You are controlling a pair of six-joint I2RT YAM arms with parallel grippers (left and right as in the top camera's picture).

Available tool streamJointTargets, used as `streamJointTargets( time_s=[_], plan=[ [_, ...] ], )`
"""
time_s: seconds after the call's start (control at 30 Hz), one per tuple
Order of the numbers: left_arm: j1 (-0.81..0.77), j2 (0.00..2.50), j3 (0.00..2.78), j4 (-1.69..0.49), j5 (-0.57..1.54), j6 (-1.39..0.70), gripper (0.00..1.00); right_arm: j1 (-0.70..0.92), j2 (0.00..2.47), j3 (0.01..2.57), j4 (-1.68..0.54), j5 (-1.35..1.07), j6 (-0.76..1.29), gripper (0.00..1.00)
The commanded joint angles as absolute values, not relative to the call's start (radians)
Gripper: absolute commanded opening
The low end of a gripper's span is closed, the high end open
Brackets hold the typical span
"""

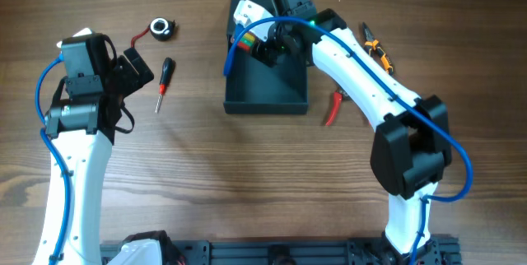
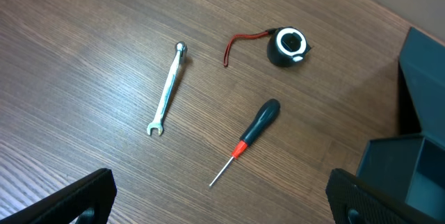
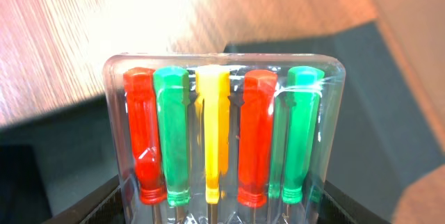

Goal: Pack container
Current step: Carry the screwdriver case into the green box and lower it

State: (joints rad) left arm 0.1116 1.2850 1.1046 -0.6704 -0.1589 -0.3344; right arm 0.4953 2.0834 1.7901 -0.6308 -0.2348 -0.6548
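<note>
The right gripper [image 3: 222,210] pinches a pack of bright screwdrivers [image 3: 222,140] above the container [image 1: 268,92]; the left gripper [image 2: 222,203] is spread.

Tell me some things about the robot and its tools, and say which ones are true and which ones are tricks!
1. The right fingers hold a clear pack of coloured screwdrivers. True.
2. The yellow handle sits in the middle of that pack. True.
3. The left fingers hold the wrench. False: they are open and empty, and the wrench lies on the table.
4. The tape measure is inside the container. False: it lies on the table, outside the container.
5. The black-handled screwdriver lies on the table. True.
</note>
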Motion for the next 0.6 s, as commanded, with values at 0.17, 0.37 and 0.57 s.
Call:
streamJointTargets(
  time_s=[0.17, 0.37, 0.57],
  plan=[
    [0.116, 1.291, 1.126, -0.667, -0.147, -0.318, 1.0, 0.509, 2.096, 1.805, -0.645, -0.22, -0.866, 0.04],
    [0.116, 1.291, 1.126, -0.667, -0.147, -0.318, 1.0, 0.51, 2.155, 1.805, -0.657, -0.191, -0.948, 0.04],
    [0.116, 1.291, 1.126, -0.667, -0.147, -0.318, 1.0, 0.509, 2.213, 1.805, -0.646, -0.179, -0.966, 0.04]
  ],
)
